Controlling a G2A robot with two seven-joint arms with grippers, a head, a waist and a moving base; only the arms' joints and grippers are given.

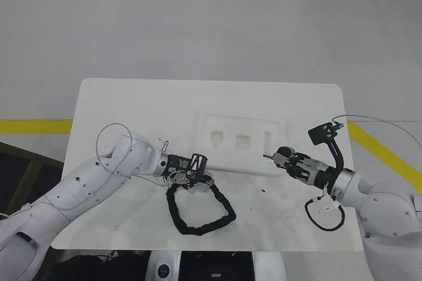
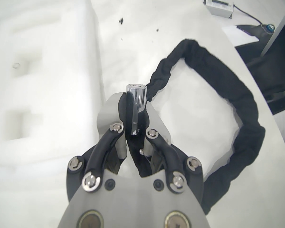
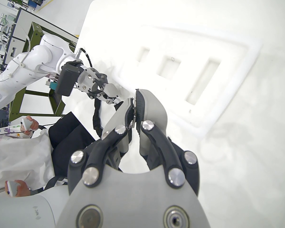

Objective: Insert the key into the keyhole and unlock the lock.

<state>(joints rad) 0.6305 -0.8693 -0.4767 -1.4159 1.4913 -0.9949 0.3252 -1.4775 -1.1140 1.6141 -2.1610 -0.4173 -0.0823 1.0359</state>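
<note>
Top view: white table with a white foam tray at centre frame, three recesses cut in it.

Left tool sits left of centre, just below the tray's lower left corner. In the left wrist view its pads are closed hard on the lock, a chrome cylinder held upright between them. The end face with the keyhole stands proud of the fingertips and is unobstructed.

The black sleeved chain leaves the cylinder on the right of that frame and loops round to the lower right. In the top view the loop lies flat on the table, below the left tool at lower centre.

Right tool is right of centre in the top view, at about the same height in the frame as the left tool and pointing toward it. There is open table between the two, and the tray's lower edge is just above that gap. In the right wrist view the pads are pressed together on a thin sliver of metal, the key. Only its edge shows between the ribbed pads, so its shape cannot be read.

Key and lock are well apart, not touching. The right wrist view shows the left tool and lock farther off at centre left, the tray at upper right.

A few dark specks lie on the table beyond the lock.
</note>
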